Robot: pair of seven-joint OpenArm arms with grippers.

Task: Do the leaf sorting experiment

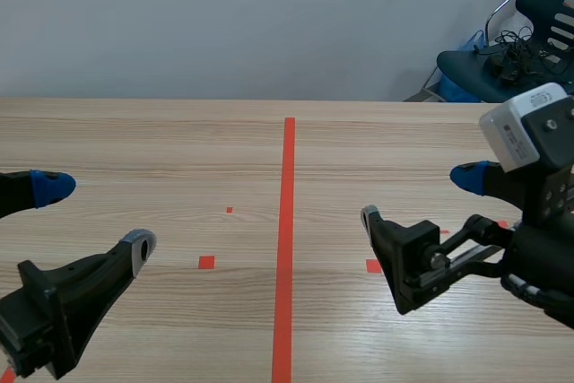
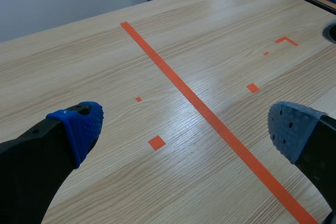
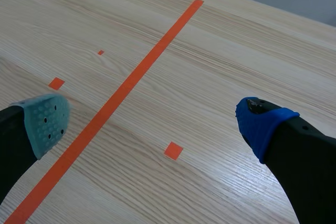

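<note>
Pads (image 2: 84, 124): soft dotted rubber, blue and grey-green; nothing lies between them.
Left gripper (image 1: 94, 217): my fingers (image 2: 31, 171) stand spread wide and low, holding nothing; I judge them ready for a first pick.
Right gripper (image 1: 420, 196): likewise spread and empty, on the opposite side.
Leaves: none show in any view; I cannot say where they are.
Table (image 1: 179, 141): pale wood grain, smooth, slightly glossy.
Tape line (image 1: 288, 221): flat orange-red strip running away between my arms; it likely divides the sorting sides.
Squares (image 1: 206, 262): small tape marks, probably placement spots.
Chair (image 1: 502, 60): dark, beyond the far right corner.
</note>
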